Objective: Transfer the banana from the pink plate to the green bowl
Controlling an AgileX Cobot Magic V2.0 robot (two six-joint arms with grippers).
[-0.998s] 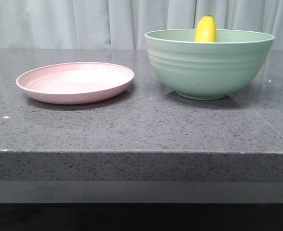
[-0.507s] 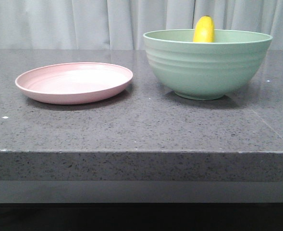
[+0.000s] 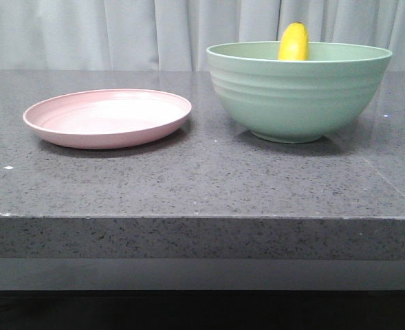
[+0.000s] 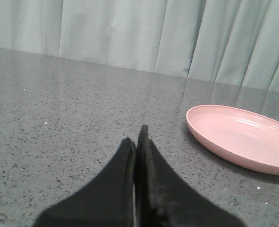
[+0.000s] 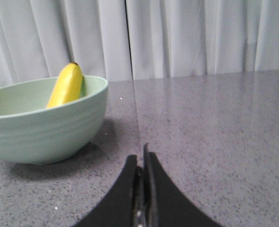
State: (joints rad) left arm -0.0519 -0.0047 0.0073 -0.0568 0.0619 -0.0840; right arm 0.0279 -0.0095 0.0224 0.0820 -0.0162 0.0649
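Yellow banana (image 3: 293,42) leans inside the green bowl (image 3: 297,93), upper right of frame; the pink plate (image 3: 108,117) at left is bare. Compared with one second earlier, only the right gripper has moved. You see both grippers (image 4: 137,142) (image 5: 140,161) closed, empty: transfer apparently complete.

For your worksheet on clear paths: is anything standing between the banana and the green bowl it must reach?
Nothing visible does. The banana already leans inside the green bowl, its tip above the rim. The pink plate holds nothing, and both grippers sit shut, away from the bowl.
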